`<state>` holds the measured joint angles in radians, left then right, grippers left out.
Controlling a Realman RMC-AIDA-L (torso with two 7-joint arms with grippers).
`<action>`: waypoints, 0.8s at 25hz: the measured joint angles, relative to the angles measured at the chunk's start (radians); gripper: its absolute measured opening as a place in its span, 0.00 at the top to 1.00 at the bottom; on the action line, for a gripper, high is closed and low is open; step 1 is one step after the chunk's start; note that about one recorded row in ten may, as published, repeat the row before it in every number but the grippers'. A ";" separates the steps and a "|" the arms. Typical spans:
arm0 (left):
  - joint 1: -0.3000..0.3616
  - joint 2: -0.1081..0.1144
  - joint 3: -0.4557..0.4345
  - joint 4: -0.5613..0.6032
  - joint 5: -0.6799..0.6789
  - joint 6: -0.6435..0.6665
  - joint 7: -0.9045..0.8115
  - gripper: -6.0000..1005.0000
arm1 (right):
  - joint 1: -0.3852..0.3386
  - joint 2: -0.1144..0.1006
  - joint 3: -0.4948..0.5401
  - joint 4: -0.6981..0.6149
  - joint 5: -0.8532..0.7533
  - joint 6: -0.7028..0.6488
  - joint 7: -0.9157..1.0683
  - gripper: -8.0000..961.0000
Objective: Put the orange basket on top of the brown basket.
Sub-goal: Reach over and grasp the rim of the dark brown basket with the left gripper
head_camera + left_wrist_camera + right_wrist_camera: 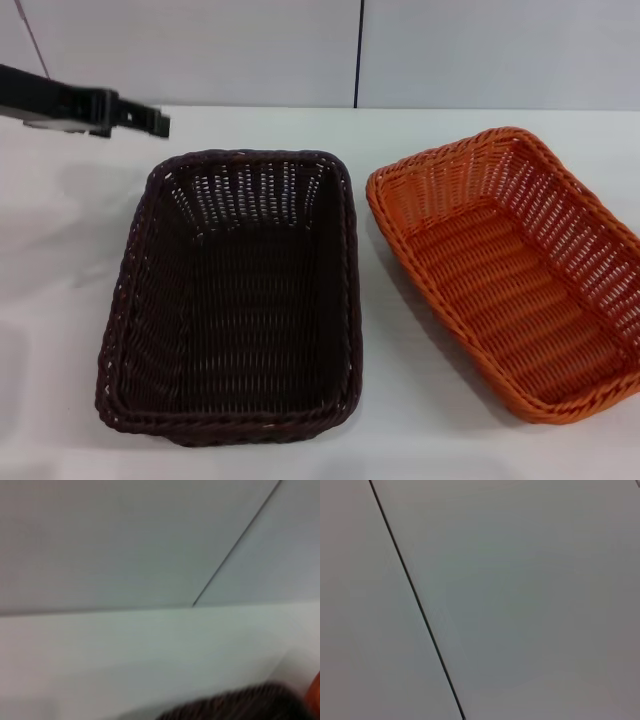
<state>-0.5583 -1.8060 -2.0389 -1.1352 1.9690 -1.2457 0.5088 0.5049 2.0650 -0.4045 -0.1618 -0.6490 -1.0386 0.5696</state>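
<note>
The brown basket (235,300) stands on the white table (60,300) at the centre-left. The orange basket (515,270) stands beside it on the right, turned at a slight angle, with a narrow gap between the two. Both are empty. My left gripper (150,122) reaches in from the far left, above the table and behind the brown basket's far left corner, touching neither basket. In the left wrist view a blurred part of the brown basket's rim (240,705) and a sliver of the orange basket (316,695) show. My right gripper is out of view.
A grey panelled wall (450,50) with a dark vertical seam (358,50) runs behind the table. The right wrist view shows only the wall (520,605) and a seam.
</note>
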 joint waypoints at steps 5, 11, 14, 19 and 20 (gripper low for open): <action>-0.052 -0.136 -0.068 -0.271 0.470 -0.238 -0.183 0.16 | 0.000 -0.002 0.002 -0.001 0.000 0.007 -0.001 0.13; -0.067 -0.248 -0.042 -0.353 0.741 -0.333 -0.250 0.16 | 0.002 -0.005 0.001 -0.002 0.000 0.008 -0.001 0.13; -0.050 -0.250 -0.033 -0.347 0.741 -0.329 -0.258 0.16 | 0.001 -0.007 0.001 -0.002 0.000 0.008 -0.001 0.13; -0.024 -0.253 -0.006 -0.323 0.739 -0.319 -0.270 0.16 | 0.001 -0.010 -0.004 0.001 0.000 0.008 -0.002 0.13; -0.022 -0.254 0.004 -0.302 0.739 -0.313 -0.270 0.16 | 0.003 -0.010 -0.006 0.003 0.000 0.008 -0.002 0.13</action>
<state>-0.5805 -2.0603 -2.0351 -1.4370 2.7075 -1.5588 0.2385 0.5079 2.0554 -0.4107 -0.1592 -0.6491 -1.0307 0.5680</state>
